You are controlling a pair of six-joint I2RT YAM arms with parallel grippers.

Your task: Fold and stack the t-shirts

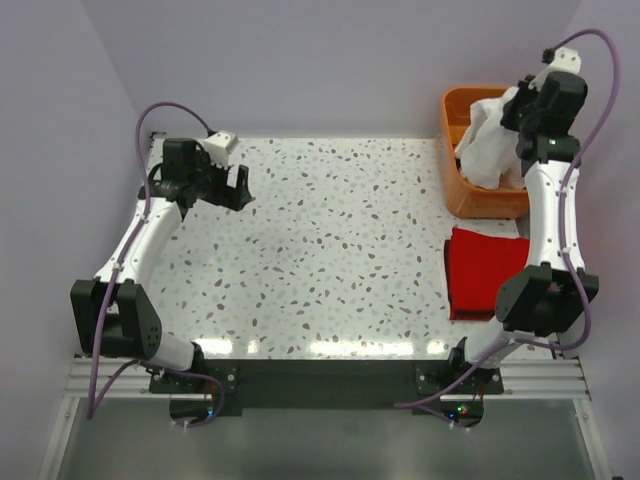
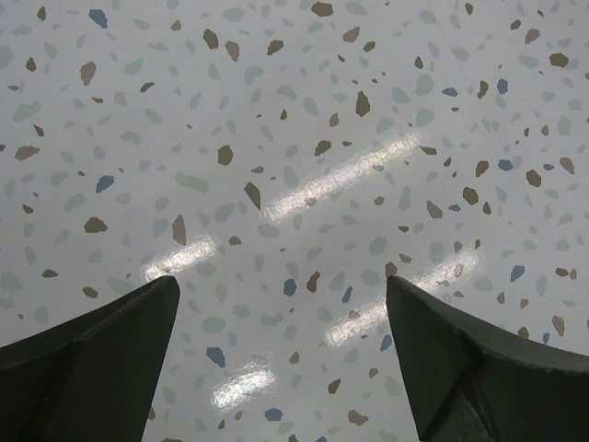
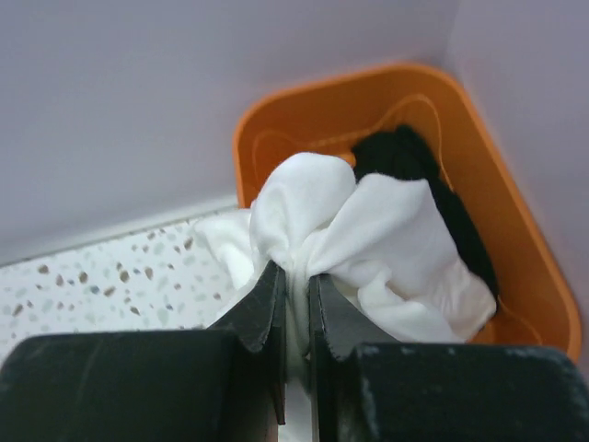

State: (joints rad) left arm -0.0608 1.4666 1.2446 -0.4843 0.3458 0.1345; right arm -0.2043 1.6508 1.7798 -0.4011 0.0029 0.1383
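Right gripper [image 3: 294,276]: clamped down on a bunch of the white t-shirt [image 3: 368,230], cloth squeezed between both fingers with barely a slit between them
White t-shirt: crumpled and pulled up out of the orange tub [image 3: 502,193] at the far right corner, one edge lapping over the rim on the table [image 3: 110,267] side
Black t-shirt [image 3: 405,157]: balled up inside the tub, behind the white one and touching it
Red t-shirt [image 1: 480,270]: lying flat on the table's right side, just in front of the tub, partly tucked under the right arm
Left gripper [image 2: 281,295]: spread wide, nothing in it, hanging over bare speckled tabletop at the far left
Right wrist view only: the pinch itself up close, plus the black shirt
Top view only: the red shirt, and how far apart the two arms are
Left wrist view: just two dark fingertips and glare on the tabletop
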